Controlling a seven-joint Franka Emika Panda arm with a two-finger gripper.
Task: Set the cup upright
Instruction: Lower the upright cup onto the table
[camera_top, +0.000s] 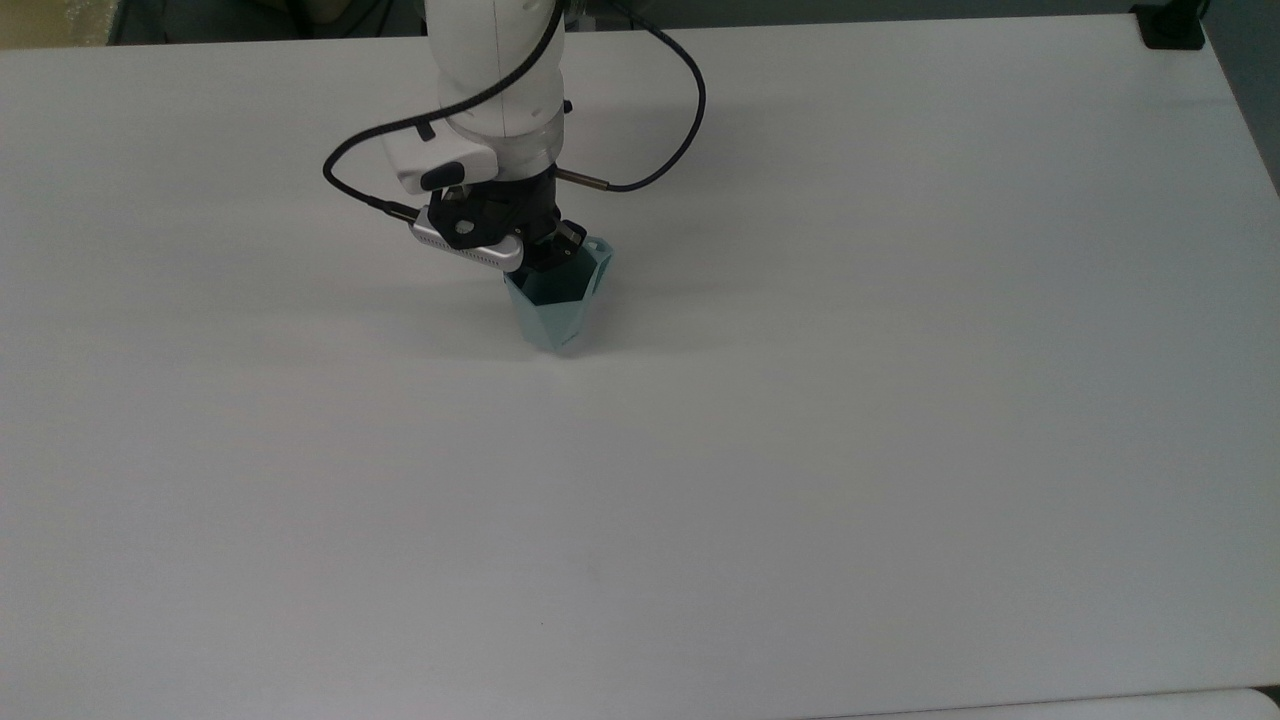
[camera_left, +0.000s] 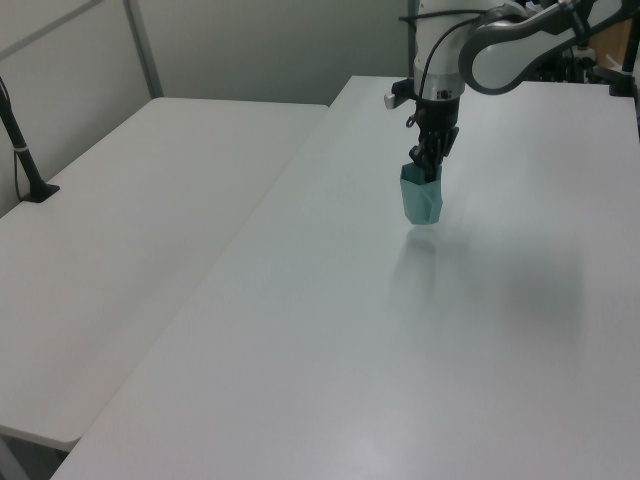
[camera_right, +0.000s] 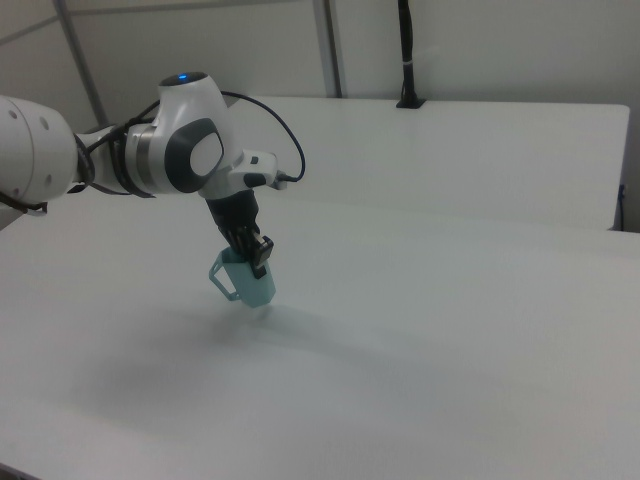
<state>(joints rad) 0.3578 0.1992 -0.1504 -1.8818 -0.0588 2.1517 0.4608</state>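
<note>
The pale teal faceted cup (camera_top: 556, 308) hangs rim-up from my gripper (camera_top: 553, 256), its narrow base just at the white table (camera_top: 800, 450). It is nearly upright, tilted slightly. My gripper is shut on the cup's rim, one finger inside the mouth. In the left view the cup (camera_left: 420, 199) sits below the gripper (camera_left: 426, 166) near the table's middle. The right view shows the cup (camera_right: 250, 283) with its angular handle pointing to the right view's left, the gripper (camera_right: 257, 262) clamped on its top edge.
A second white table (camera_left: 120, 250) adjoins on the left view's left, with a black post (camera_left: 25, 150) on it. A black clamp (camera_top: 1168, 25) sits at the top view's far right corner. The arm's black cable (camera_top: 660, 150) loops beside the wrist.
</note>
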